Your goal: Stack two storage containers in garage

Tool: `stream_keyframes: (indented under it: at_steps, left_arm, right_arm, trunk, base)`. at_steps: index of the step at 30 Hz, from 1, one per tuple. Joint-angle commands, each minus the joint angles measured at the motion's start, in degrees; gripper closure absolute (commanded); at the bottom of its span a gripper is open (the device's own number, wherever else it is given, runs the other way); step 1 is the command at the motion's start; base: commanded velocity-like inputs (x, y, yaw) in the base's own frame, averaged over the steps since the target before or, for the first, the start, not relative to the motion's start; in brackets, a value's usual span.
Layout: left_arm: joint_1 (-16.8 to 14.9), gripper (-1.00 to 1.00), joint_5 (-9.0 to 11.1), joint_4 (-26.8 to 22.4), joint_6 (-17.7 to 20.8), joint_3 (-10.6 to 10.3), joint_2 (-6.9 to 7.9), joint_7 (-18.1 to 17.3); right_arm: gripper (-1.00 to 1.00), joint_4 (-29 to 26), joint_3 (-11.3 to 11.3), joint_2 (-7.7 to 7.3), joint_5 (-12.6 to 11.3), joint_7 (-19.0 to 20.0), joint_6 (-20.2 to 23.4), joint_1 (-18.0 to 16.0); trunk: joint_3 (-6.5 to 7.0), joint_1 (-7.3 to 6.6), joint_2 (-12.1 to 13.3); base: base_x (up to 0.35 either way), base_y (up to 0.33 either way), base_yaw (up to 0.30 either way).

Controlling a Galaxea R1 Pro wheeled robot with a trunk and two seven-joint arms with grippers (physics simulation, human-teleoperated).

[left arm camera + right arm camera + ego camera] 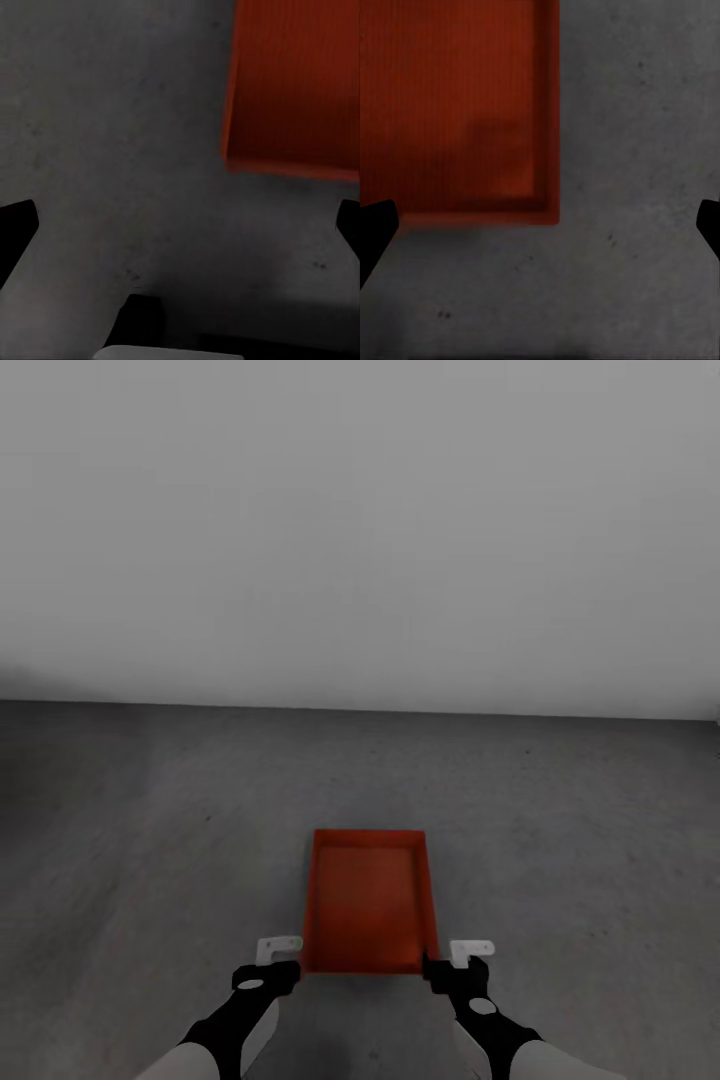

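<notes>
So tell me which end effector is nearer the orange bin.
Right, narrowly. The right end effector sits against the orange bin's near right corner; the left end effector is just off its near left corner.

Dark grey mottled concrete floor (pixel 150 830) stretches ahead of me to a plain pale wall (pixel 360 530) at twelve o'clock. One orange-red storage container (pixel 368 900) rests flat on it, open side up, long axis pointing to twelve, bare concrete on every side.
</notes>
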Motion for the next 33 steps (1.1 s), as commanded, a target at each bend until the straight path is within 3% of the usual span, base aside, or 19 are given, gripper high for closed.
stream_keyframes:
  at_steps: [1, 33]
  left_arm:
    - [0.0, -1.00, 0.3, -0.1, 0.3, -0.2, 0.01, 0.3]
    - [0.0, -1.00, 0.3, 0.0, 0.3, -0.2, 0.29, 0.2]
  right_arm:
    - [-1.00, 0.1, 0.4, 0.01, -0.1, -0.4, -0.1, 0.0]
    - [-1.00, 0.1, 0.4, 0.01, -0.1, -0.1, -0.3, 0.0]
  trunk:
    - [-0.03, -0.03, 0.0]
    - [-0.03, -0.03, 0.0]
  base:
    - [-0.303, 0.106, 0.000]
    - [-0.302, 0.095, 0.000]
